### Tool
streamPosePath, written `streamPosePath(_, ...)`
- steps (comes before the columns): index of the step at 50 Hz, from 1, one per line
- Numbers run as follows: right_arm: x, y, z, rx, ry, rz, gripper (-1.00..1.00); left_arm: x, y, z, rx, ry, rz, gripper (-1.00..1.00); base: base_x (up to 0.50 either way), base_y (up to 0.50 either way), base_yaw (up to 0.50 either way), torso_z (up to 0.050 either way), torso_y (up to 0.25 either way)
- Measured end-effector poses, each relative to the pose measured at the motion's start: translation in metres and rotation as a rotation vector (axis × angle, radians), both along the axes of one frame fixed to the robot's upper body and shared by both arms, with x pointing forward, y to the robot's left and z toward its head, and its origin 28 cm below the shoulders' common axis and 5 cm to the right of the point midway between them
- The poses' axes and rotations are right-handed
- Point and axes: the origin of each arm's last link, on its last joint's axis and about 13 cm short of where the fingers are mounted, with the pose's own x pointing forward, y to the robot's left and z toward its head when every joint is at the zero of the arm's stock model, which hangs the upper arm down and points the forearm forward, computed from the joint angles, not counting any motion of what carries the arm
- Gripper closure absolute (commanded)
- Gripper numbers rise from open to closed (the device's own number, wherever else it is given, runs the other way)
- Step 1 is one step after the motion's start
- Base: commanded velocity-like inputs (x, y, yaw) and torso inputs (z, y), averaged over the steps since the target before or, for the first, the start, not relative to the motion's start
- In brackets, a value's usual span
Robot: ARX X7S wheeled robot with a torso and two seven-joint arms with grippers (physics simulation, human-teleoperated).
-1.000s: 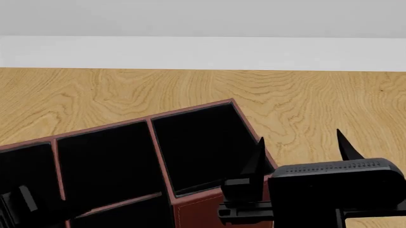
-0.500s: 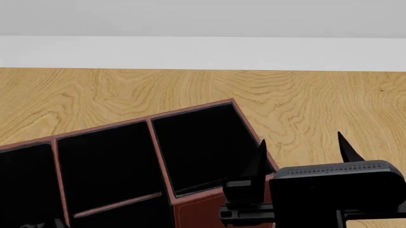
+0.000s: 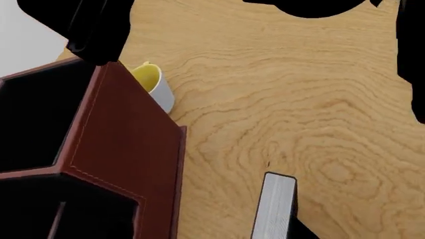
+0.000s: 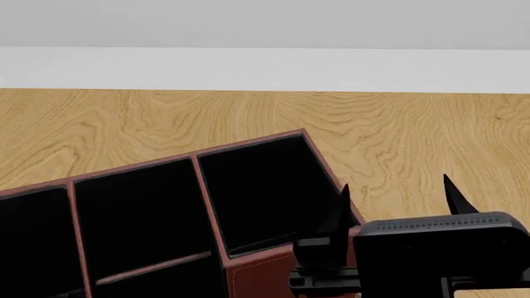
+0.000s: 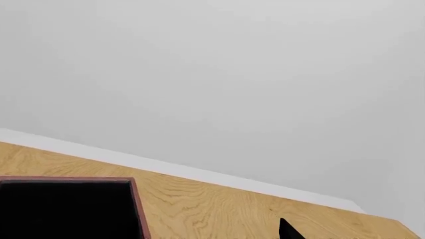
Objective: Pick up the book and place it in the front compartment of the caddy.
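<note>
The book lay on the table near the caddy, not touching it; it looked stiff and fairly heavy, best pinched across covers at the page edges. No readable writing anywhere. Right gripper stood spread and empty beside the caddy; left gripper's state could not be told

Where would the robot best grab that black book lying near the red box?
Probably across the book's thickness, one finger on each black cover, coming from above. It seems to stand on edge on the wooden table, page edges showing, apart from the caddy, so both covers look free.
</note>
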Motion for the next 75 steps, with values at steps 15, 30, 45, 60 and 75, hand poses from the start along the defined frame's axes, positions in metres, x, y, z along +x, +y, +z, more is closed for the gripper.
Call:
streamPosePath(15,0.001,0.0,0.002,-0.009,0.004,-0.004,-1.0,0.005,-0.005,-0.012,0.004,0.025,-0.035,-1.0,0.0,0.0,0.0,0.0,0.0)
streamPosePath(30,0.002,0.002,0.002,-0.012,0.009,0.003,-1.0,0.008,-0.011,-0.026,0.005,0.052,-0.065,-1.0,0.0,0.0,0.0,0.0,0.0)
streamPosePath(45,0.001,0.001,0.0,-0.01,0.015,0.0,-1.0,0.013,-0.015,-0.039,0.01,0.093,-0.085,-1.0,0.0,0.0,0.0,0.0,0.0)
streamPosePath(60,0.0,0.001,0.0,-0.01,0.018,-0.005,-1.0,0.023,-0.016,-0.052,0.015,0.146,-0.084,-1.0,0.0,0.0,0.0,0.0,0.0)
streamPosePath(75,-0.001,0.0,-0.002,-0.006,0.019,-0.008,-1.0,0.033,-0.016,-0.064,0.019,0.199,-0.08,-1.0,0.0,0.0,0.0,0.0,0.0)
